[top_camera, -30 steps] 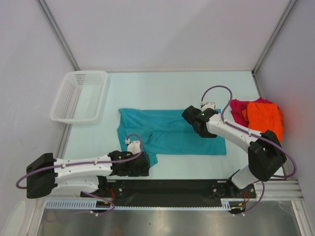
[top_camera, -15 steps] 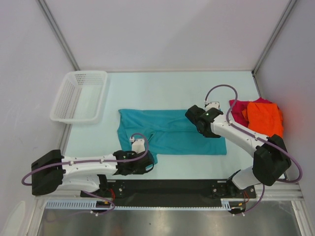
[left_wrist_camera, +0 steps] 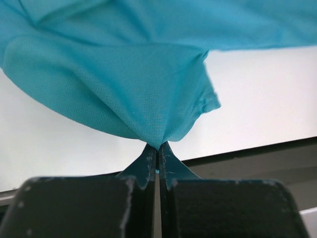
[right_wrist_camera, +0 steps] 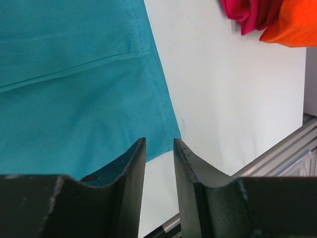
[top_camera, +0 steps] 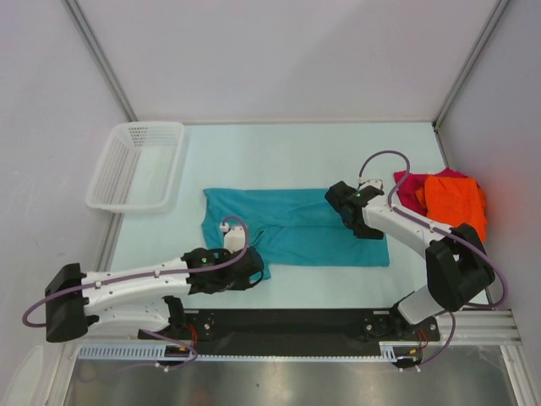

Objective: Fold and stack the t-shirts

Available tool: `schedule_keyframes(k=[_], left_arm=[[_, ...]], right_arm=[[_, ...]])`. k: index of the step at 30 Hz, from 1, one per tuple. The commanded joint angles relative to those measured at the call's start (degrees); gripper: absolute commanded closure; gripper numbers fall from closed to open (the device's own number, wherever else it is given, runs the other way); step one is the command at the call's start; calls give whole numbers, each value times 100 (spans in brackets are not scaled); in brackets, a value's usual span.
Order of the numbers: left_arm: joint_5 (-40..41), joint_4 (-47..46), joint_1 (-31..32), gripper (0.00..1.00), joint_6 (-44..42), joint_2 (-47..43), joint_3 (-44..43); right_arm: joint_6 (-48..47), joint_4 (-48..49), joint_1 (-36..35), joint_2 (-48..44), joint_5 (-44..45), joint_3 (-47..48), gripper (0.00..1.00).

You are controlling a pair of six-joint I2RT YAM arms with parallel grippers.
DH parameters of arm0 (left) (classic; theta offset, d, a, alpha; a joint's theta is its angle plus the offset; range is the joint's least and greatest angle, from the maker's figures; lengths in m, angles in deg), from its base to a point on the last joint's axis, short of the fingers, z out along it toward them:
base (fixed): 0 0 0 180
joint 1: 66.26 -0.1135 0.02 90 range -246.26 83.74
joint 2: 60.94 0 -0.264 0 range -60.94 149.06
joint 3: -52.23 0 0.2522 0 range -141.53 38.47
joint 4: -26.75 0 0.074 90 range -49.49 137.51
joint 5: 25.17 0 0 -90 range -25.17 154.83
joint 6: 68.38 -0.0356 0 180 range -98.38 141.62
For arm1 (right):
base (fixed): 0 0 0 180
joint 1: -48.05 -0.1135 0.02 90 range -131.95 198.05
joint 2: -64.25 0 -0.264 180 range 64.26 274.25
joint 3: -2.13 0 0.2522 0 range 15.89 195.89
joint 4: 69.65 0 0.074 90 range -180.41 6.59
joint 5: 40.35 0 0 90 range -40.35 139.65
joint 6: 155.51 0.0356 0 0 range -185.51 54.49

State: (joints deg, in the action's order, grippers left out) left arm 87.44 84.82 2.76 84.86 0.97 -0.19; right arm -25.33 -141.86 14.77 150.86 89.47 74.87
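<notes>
Your left fingers (left_wrist_camera: 144, 163) pinch shut on the teal t-shirt (left_wrist_camera: 124, 84) by the table's (top_camera: 279, 152) near edge. Your right fingers (right_wrist_camera: 130, 171) stand parted over its right-hand corner, perhaps touching it.

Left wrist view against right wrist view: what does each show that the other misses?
Only left wrist: the left gripper shut on a pinch of the teal shirt, cloth gathered into the grip. Only right wrist: the right gripper, jaws apart by the shirt's corner, plus the magenta shirt and orange shirt bunched together. Both: the teal shirt and the pale table.
</notes>
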Motion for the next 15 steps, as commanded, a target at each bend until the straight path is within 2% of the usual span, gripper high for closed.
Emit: schedule_keyframes(k=[1, 8, 15], left_arm=[[288, 438, -326, 100, -539, -241, -634], [95, 17, -1126, 100, -1358, 58, -880], [-256, -546, -1750, 100, -1981, 804, -1196]], right_arm=[[-81, 168, 67, -4, -44, -53, 65], [7, 19, 58, -188, -132, -123, 65], [191, -315, -143, -645, -228, -186, 64]])
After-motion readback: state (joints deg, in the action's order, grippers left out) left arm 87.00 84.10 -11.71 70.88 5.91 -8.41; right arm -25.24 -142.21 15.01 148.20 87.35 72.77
